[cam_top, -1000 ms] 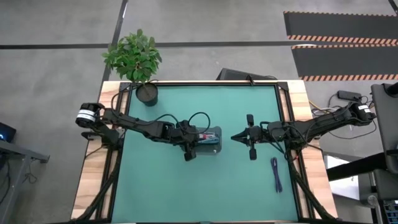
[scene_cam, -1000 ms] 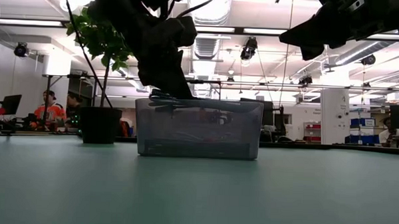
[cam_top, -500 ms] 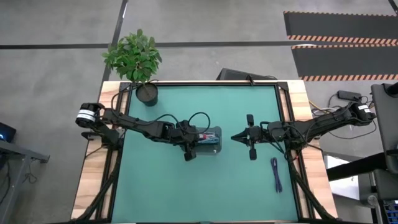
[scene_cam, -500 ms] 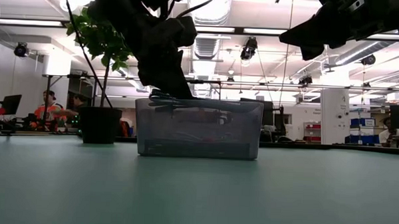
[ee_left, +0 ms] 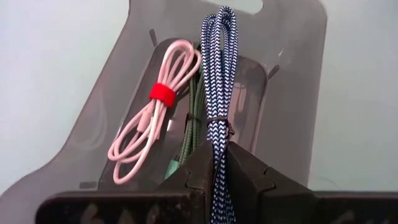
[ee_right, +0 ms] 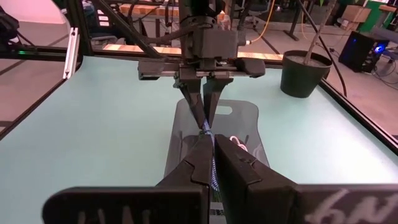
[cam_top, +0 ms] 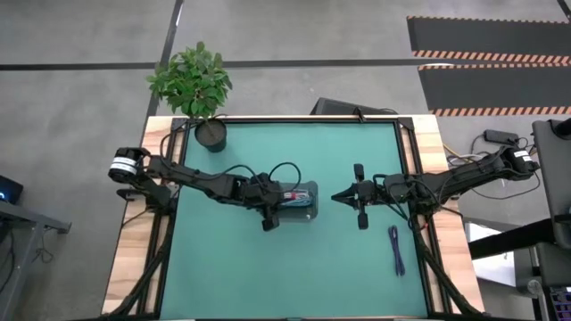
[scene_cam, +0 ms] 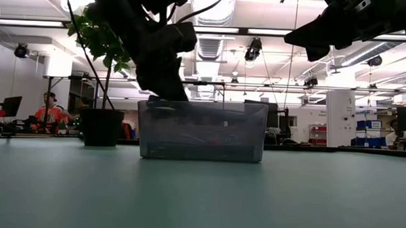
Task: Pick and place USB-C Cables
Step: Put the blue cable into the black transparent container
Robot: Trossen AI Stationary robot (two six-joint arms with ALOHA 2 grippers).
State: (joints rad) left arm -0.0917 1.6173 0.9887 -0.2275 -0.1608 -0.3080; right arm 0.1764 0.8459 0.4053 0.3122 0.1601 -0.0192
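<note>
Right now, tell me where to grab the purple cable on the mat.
Take the purple cable at mid-length, coming straight down and closing across its narrow width. It lies flat as a long thin bundle with bare mat on both sides, so a top-down pinch probably fits best. The right gripper is nearest.

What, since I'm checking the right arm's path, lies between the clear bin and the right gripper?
Nothing: the high view shows only bare green mat between the bin and the shut right gripper.
</note>
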